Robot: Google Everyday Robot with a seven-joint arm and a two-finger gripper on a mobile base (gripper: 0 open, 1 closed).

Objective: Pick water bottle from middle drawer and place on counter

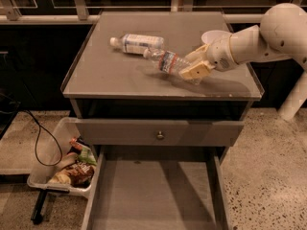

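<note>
The water bottle (167, 61), clear and ribbed with a reddish label band, is tilted just above the counter (110, 75), cap toward the left. My gripper (193, 64) is opening at its base end, coming in from the right over the counter's right half. The middle drawer (153, 195) is pulled out below, its flat grey floor bare.
A second bottle (136, 42) with a wide white label and white cap lies on its side at the back left of the counter, close to the tilted bottle's cap. A grey drawer front with a round knob (159, 135) is above the open drawer. A plastic bin of snacks (67, 164) and a cable sit on the floor at left.
</note>
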